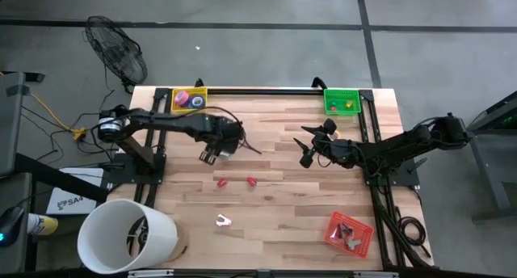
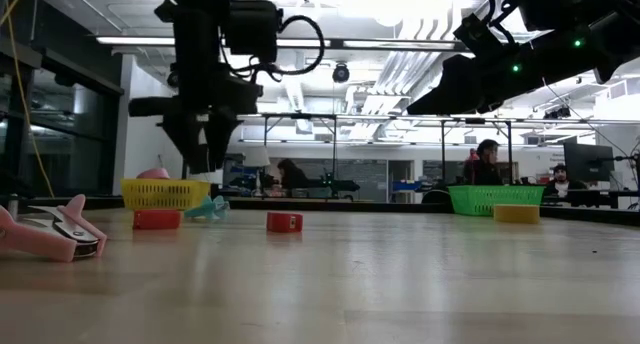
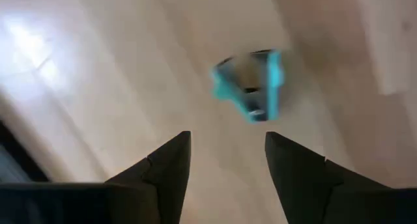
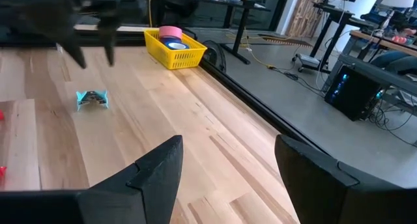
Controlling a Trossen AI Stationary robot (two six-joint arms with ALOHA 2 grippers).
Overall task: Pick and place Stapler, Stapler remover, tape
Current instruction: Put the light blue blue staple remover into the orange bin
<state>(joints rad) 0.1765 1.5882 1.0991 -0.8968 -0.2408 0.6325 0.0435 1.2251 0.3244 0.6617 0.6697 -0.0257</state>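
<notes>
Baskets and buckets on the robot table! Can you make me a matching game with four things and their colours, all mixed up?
Things:
1. basket at the far edge near the left arm
2. basket at the far edge near the right arm
3. basket at the near right corner
4. bucket at the near left corner

Colours:
A. white
B. green
C. yellow
D. red-orange

Pairs: 1-C, 2-B, 3-D, 4-A

Teal staple remover (image 3: 251,85) on table, pink staple remover nr edge.
</notes>
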